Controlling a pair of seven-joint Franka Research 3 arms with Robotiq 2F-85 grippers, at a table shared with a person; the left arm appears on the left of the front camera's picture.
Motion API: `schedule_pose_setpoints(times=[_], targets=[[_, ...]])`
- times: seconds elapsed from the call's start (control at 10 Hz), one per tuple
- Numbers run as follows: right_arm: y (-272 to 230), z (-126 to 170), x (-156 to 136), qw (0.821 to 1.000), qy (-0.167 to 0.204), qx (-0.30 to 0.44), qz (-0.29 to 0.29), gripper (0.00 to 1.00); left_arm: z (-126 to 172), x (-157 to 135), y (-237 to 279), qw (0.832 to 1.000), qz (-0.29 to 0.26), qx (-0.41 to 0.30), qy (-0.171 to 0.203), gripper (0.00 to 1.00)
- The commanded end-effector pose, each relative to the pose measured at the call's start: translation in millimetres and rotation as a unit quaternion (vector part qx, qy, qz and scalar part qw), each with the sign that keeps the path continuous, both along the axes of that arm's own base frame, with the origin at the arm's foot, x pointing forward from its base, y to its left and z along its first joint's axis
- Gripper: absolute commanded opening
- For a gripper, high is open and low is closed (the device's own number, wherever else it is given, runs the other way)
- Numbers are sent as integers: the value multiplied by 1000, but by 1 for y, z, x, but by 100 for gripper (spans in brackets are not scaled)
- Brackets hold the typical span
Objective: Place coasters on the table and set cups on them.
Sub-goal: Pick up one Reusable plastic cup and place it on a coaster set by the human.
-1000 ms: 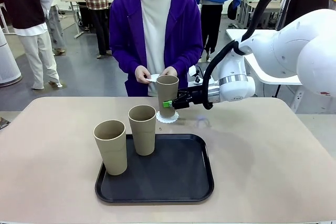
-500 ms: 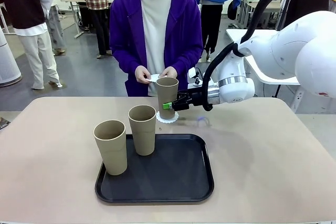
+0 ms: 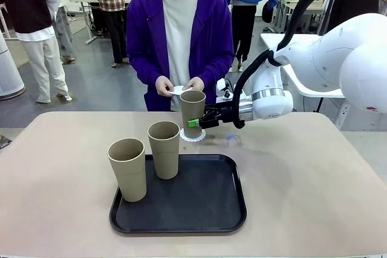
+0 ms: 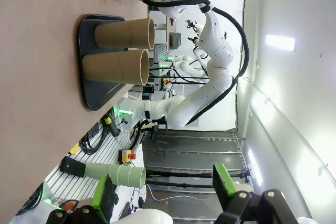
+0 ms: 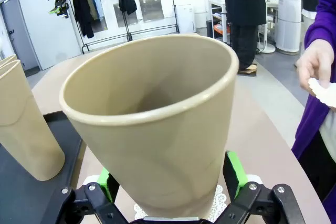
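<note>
The cups (image 3: 164, 149) are tan, the coaster (image 3: 195, 139) white and seemingly lacy, tray (image 3: 205, 205) black, table (image 3: 302, 197) beige.

The front camera sits on the robot's side, raised a little, and faces across the bench (image 3: 314, 197) toward the person (image 3: 179, 34) at its far edge. It takes in the whole black tray (image 3: 205, 209) from middle distance. The left wrist camera is rolled sideways and far back. In it the bench runs down the frame's left, the tray lies upper left, and the left tool (image 4: 164, 190) sits at the bottom. The right wrist camera looks low and very close over the right tool (image 5: 169, 179) at the standing cup (image 5: 152, 124) in mid-frame. All three views share the tray and that cup.
</note>
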State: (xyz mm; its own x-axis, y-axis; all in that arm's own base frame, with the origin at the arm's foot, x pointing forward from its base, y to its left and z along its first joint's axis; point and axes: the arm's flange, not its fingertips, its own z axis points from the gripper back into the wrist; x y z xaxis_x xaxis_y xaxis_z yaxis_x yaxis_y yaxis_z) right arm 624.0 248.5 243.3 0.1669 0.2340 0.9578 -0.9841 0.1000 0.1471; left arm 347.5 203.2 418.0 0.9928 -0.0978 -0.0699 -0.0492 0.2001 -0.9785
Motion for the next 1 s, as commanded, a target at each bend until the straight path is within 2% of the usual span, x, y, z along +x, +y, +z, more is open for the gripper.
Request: schedule_pose_setpoints(times=[0.0,0.9], targets=[[-1,0,3,1000,7,-14,4,100,2,0,1,1000,4,-4,-5,100],[-17,7,2,991,-29,-128,-3,100,2,0,1,1000,4,-4,-5,100]])
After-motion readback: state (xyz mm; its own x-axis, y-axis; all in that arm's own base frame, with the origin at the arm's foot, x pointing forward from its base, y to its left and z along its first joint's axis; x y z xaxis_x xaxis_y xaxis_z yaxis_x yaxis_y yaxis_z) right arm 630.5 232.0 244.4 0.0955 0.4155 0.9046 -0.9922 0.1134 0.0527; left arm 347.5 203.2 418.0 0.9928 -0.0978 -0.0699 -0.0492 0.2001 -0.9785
